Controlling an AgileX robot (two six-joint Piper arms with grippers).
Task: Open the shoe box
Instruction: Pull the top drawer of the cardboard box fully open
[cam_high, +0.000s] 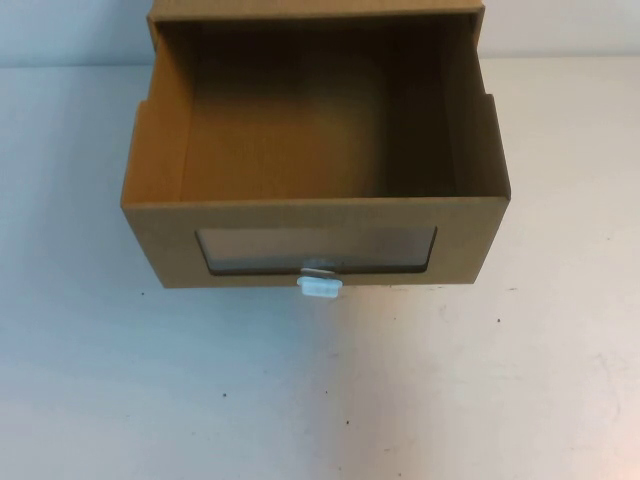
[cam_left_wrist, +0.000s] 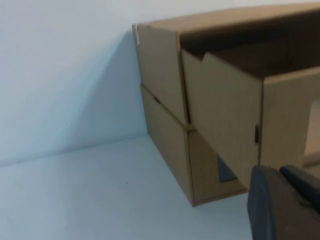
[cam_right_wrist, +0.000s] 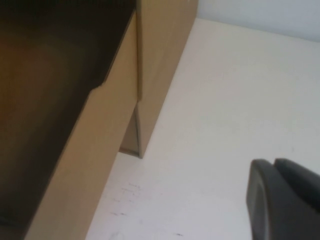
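Note:
The brown cardboard shoe box (cam_high: 315, 10) stands at the back of the table, and its drawer (cam_high: 160, 240) is slid out toward me, showing an empty inside. The drawer front has a clear window (cam_high: 315, 248) and a small white pull tab (cam_high: 320, 285). Neither arm appears in the high view. My left gripper (cam_left_wrist: 280, 172) hangs off the box's left side, fingers together and empty, facing the drawer's side wall (cam_left_wrist: 225, 110). My right gripper (cam_right_wrist: 274, 162) is shut on nothing above the table, to the right of the drawer wall (cam_right_wrist: 95, 145).
The white table (cam_high: 500, 400) spreads around the box on the left, right and front. A pale wall (cam_left_wrist: 60, 75) rises behind the box. A lower box section (cam_left_wrist: 170, 145) sits beneath the pulled-out drawer.

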